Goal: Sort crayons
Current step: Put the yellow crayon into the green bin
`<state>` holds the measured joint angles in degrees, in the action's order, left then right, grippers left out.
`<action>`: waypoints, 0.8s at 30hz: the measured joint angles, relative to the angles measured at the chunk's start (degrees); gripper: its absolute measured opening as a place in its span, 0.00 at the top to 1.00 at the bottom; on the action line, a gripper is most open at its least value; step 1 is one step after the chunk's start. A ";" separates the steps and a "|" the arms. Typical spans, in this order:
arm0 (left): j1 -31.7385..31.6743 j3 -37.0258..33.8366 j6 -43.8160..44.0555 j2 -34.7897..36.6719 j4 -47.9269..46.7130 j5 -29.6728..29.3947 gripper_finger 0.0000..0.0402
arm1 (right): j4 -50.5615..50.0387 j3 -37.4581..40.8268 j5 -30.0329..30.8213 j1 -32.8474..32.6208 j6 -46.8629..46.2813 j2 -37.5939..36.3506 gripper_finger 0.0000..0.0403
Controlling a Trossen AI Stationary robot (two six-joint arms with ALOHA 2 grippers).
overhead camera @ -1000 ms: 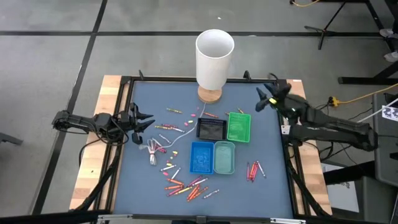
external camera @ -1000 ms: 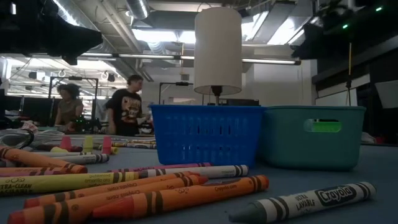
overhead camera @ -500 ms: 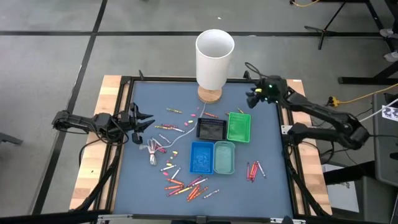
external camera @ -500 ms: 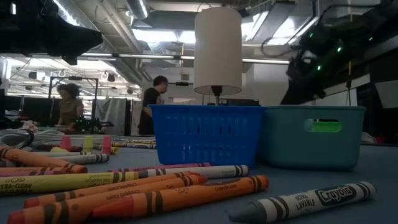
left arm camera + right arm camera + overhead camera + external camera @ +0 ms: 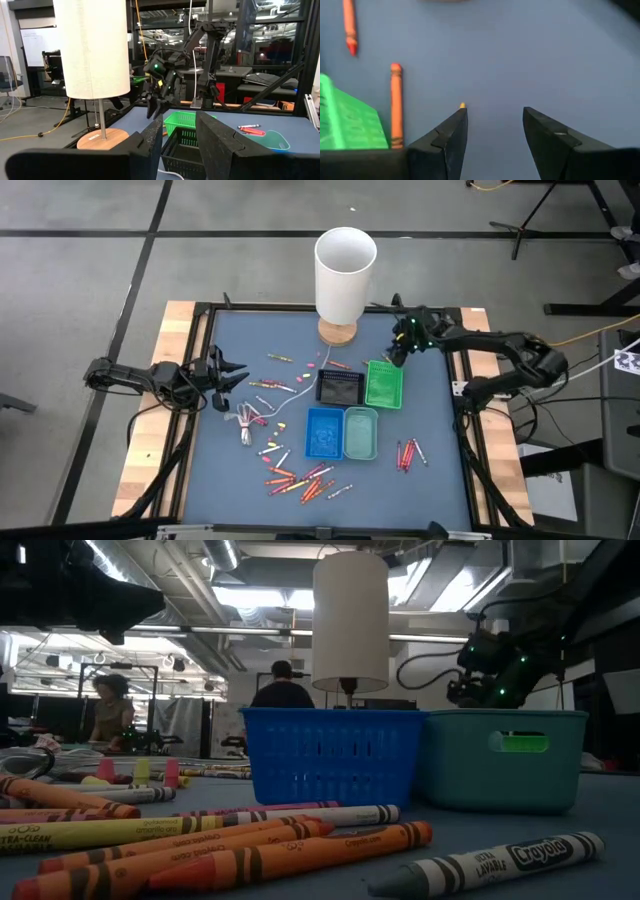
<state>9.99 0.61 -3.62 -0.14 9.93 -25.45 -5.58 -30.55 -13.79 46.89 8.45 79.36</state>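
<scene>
An orange crayon [image 5: 396,105] lies flat on the bench [image 5: 440,430], its long axis running alongside the green tray [image 5: 384,384]. The right arm reaches in low over the far corner, its pincer [image 5: 398,352] released, fingers apart and pointing down. The crayon sits just beside those fingers. The left pincer [image 5: 226,372] waits, also parted, at the bench's left edge.

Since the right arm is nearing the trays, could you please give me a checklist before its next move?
1. Right gripper open, nothing between its dark fingers: ok.
2. Thin orange crayon lies loose beside the green rectangular tray: ok.
3. Which crayon is the target: cannot tell.
4. Gripper clear of the tall white cylindrical lamp: ok.
5. Left gripper parked open at the table's left edge, away from the work: ok.
</scene>
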 joint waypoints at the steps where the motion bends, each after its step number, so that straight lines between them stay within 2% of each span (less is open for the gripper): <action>1: 0.01 0.00 0.00 0.00 0.00 0.00 0.75 | 0.00 0.00 -0.05 0.00 0.01 0.79 0.53; 10: -0.02 0.00 0.00 0.00 0.00 0.00 0.75 | -0.04 0.00 -4.36 -0.04 2.58 3.51 0.53; 24: 0.00 0.00 0.00 0.00 0.00 0.00 0.75 | -0.91 0.24 -3.39 -0.04 8.31 3.53 0.53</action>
<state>10.00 0.61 -3.62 -0.14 9.93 -25.45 -6.49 -30.30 -17.19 46.85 16.76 82.89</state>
